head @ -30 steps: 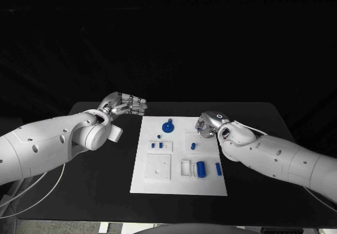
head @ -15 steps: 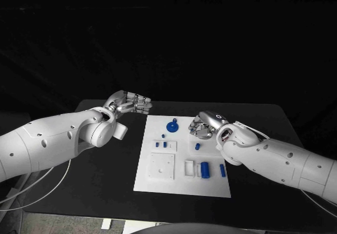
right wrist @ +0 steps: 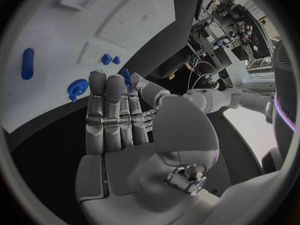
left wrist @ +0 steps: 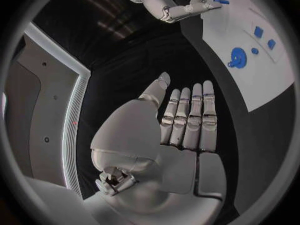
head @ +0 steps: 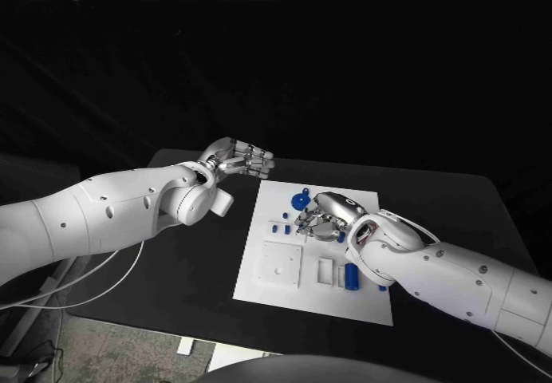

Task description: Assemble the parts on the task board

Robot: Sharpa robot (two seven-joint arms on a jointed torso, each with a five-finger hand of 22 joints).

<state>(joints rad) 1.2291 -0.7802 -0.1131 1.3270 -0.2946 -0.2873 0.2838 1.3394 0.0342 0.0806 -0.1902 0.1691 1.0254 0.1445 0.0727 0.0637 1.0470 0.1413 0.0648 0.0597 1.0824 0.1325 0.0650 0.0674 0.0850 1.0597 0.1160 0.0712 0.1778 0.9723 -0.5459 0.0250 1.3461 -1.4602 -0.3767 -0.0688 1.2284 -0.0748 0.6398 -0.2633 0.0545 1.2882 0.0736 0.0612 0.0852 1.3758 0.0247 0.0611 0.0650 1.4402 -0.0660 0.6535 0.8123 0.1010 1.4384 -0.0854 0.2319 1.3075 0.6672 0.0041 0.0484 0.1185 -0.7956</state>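
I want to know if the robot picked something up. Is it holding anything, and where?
Yes. The right hand pinches a small blue part by its upper end, between fingertips and thumb. The left hand holds nothing.

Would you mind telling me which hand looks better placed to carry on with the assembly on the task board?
The right hand, most likely: it is over the task board and seems to pinch a small blue part. The left hand is off the board's far left corner, fingers straight and holding nothing.

One black table [head: 172,271], one white task board [head: 270,291], one round blue part [head: 301,199], two small blue parts [head: 274,227] side by side, one long blue part [head: 351,275], one thin blue part [right wrist: 127,77] pinched in right hand [head: 322,214]
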